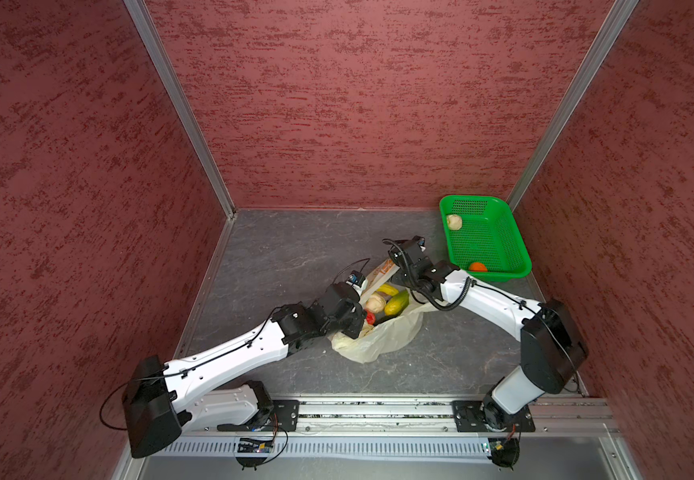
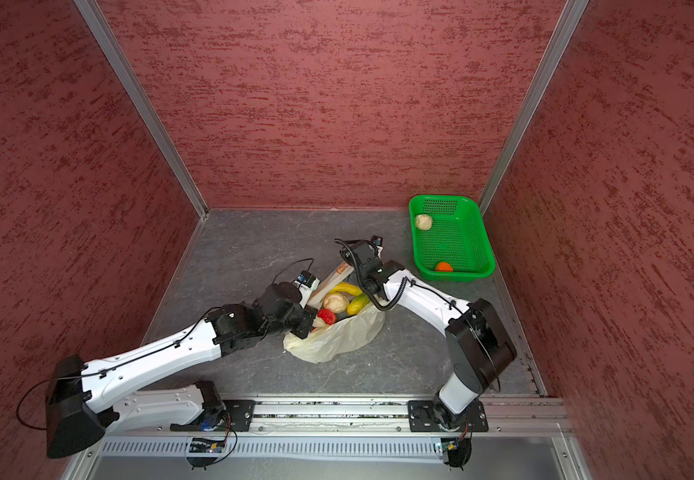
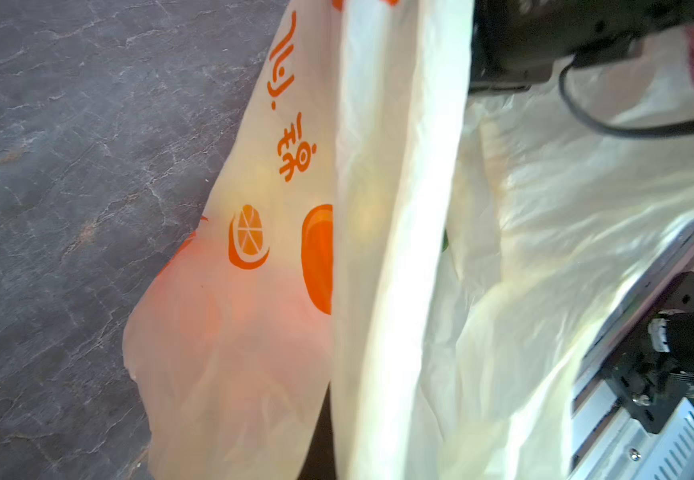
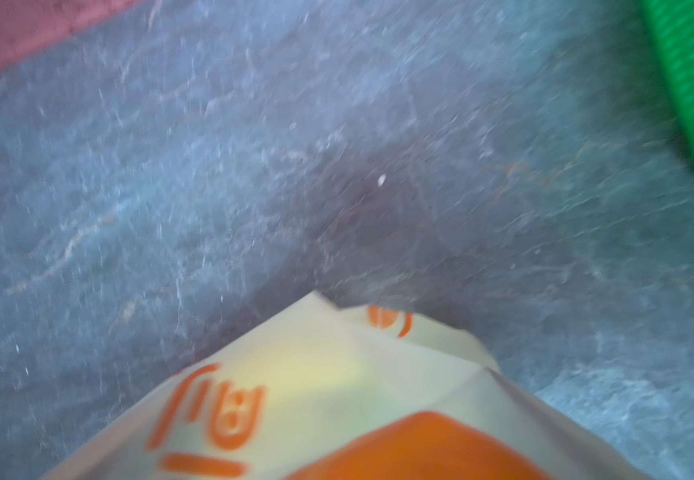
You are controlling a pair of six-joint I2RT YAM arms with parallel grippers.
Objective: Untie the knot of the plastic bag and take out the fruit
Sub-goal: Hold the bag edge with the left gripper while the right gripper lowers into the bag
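The pale-yellow plastic bag [image 1: 382, 340] [image 2: 337, 340] lies mid-floor with its mouth spread open; no knot shows. Fruit fills the opening: a banana [image 1: 386, 289], a cream lumpy piece [image 1: 375, 302], a yellow-green mango [image 1: 396, 303] and a red apple [image 1: 370, 318]. My left gripper [image 1: 365, 297] [image 2: 311, 300] is shut on the bag's left rim. In the left wrist view a taut strip of the bag [image 3: 378, 249] runs into the hidden jaws. My right gripper [image 1: 399, 264] is open at the far rim. There the printed plastic [image 4: 316, 395] drapes over its jaws.
A green mesh basket [image 1: 519, 249] [image 2: 484, 249] stands at the back right by the wall, holding a cream piece [image 1: 454, 221] and an orange [image 1: 478, 267]. Red walls close in three sides. The metal base rail [image 1: 378, 409] runs along the front.
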